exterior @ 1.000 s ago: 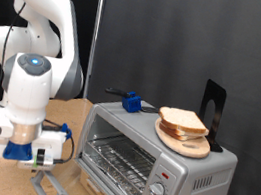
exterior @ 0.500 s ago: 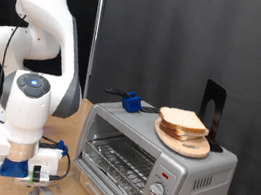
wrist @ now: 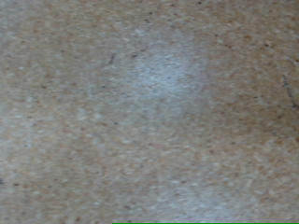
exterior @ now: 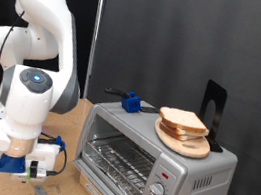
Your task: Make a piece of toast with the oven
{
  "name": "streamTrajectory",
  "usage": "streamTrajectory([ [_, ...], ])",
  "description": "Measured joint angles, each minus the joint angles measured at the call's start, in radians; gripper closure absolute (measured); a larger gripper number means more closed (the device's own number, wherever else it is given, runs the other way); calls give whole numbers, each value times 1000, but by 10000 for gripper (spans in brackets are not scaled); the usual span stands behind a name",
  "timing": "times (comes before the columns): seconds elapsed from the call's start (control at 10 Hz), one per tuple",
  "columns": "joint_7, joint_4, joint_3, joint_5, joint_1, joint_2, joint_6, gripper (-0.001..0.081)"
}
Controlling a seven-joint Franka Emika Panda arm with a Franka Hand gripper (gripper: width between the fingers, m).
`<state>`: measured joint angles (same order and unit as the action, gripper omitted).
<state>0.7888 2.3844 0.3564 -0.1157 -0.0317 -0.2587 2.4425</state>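
Near the frame's bottom edge the gripper's fingers are visible, fully open; toast (exterior: 182, 121) sits atop the oven (exterior: 150, 157).

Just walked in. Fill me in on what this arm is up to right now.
The end effector is down low at the exterior view's bottom left, beside the open oven and holding nothing visible. The wrist view shows only a blurred tan surface up close. The two slices of toast sit on a round wooden plate on top of the oven, untouched. The oven's wire rack has nothing on it.
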Motion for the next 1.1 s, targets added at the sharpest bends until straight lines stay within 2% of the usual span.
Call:
streamTrajectory([
  [0.2, -6, 2, 14, -13, 3, 17, 6, -2],
  [0.5, -93, 41, 15, 22, 25, 110, 53, -2],
  [0.6, -92, 43, 14, 22, 24, 112, 45, -2],
  [0.7, -148, 41, 3, 97, 25, 113, 37, -2],
  [0.9, -411, 33, -28, 376, 31, 167, -26, -2],
  [1.1, -617, 27, -32, 563, 32, 238, -103, -2],
])
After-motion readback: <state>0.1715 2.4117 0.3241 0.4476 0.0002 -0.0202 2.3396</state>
